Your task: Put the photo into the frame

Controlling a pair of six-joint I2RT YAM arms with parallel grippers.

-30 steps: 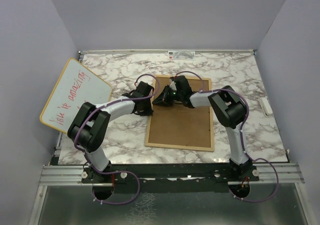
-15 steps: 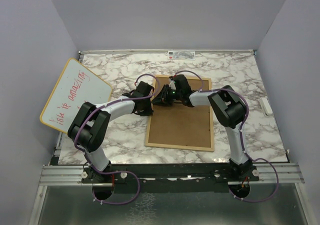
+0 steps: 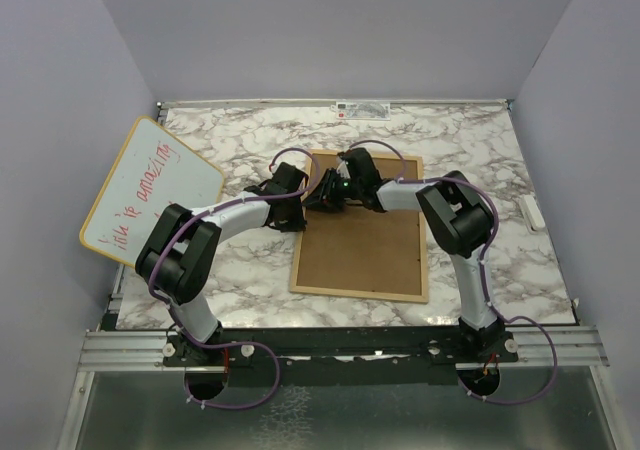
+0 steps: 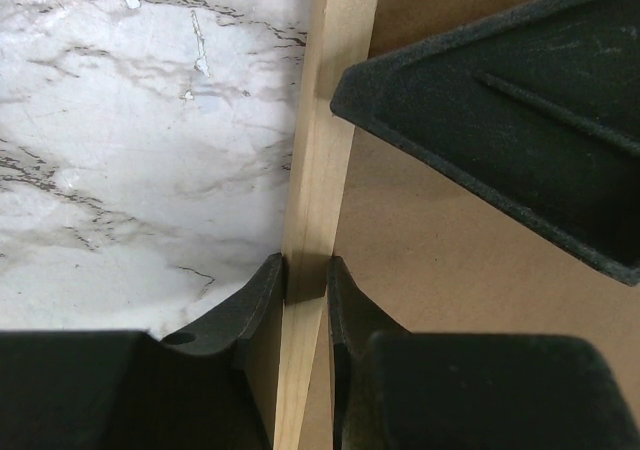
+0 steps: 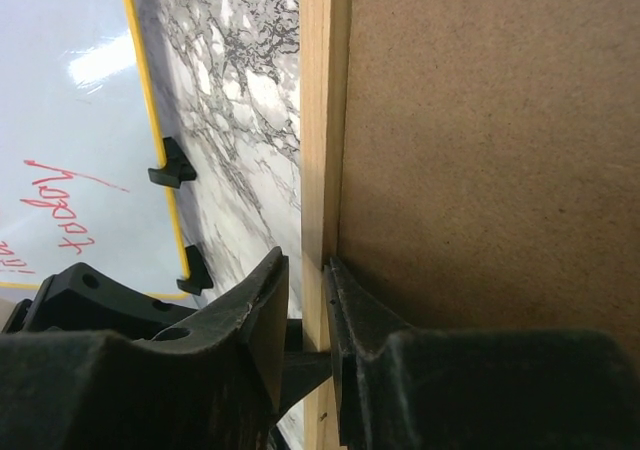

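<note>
The frame (image 3: 358, 293) of thin light wood lies flat on the marble table with the brown backing board (image 3: 365, 245) facing up. The photo is hidden. My left gripper (image 3: 306, 208) is shut on the frame's left rail (image 4: 320, 150) near the middle, with a finger (image 4: 262, 300) on each side. My right gripper (image 3: 324, 198) reaches over the same rail (image 5: 322, 120) just beyond it. Its jaws straddle the rail, one finger (image 5: 345, 300) at the seam with the backing board (image 5: 490, 140), the other a little off the wood.
A round-cornered whiteboard (image 3: 150, 190) with red handwriting leans at the left wall, also in the right wrist view (image 5: 70, 120). A small white object (image 3: 531, 213) lies by the right wall. Grey walls enclose the table on three sides.
The right gripper has opened slightly. The left arm and the frame have hardly moved.
</note>
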